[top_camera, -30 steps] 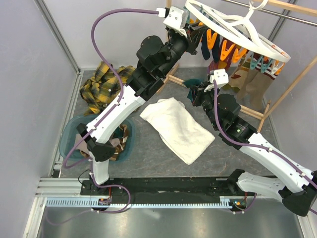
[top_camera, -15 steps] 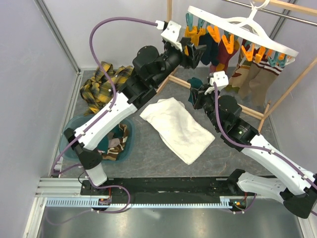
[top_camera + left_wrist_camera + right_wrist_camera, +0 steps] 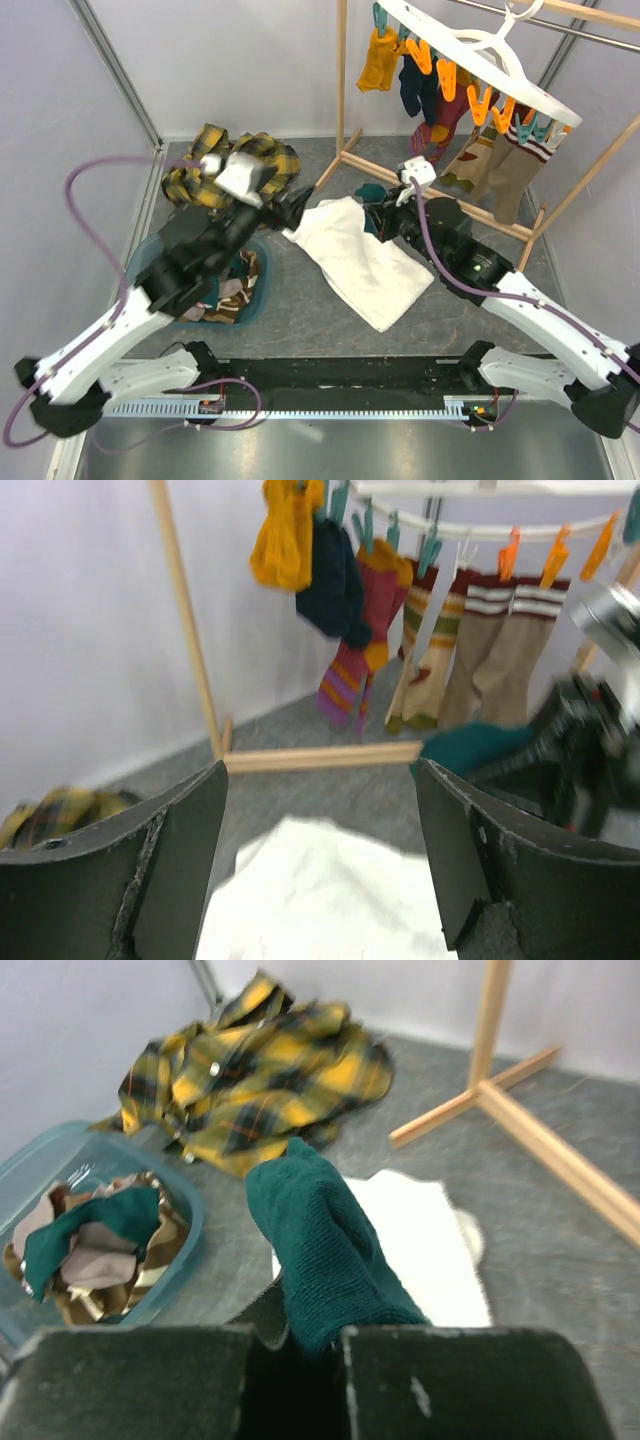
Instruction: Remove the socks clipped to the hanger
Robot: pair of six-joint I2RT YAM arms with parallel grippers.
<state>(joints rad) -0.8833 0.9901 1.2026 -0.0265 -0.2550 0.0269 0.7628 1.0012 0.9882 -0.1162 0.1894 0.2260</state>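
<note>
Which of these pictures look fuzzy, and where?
Top external: sharp, except the left arm's hand, which is smeared. Left wrist: blurred throughout, with the hanging socks soft. Right wrist: the teal sock is fairly crisp, the plaid shirt slightly soft.

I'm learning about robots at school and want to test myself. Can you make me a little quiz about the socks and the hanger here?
1. True or false: the right end effector is shut on a dark teal sock.
2. In the top view, which sock hangs farthest left on the hanger? A: mustard yellow sock. B: white sock. C: pink sock.
3. Fill the gap: the left end effector is ____ and holds nothing.

Key: 1 true; 2 A; 3 open.
</note>
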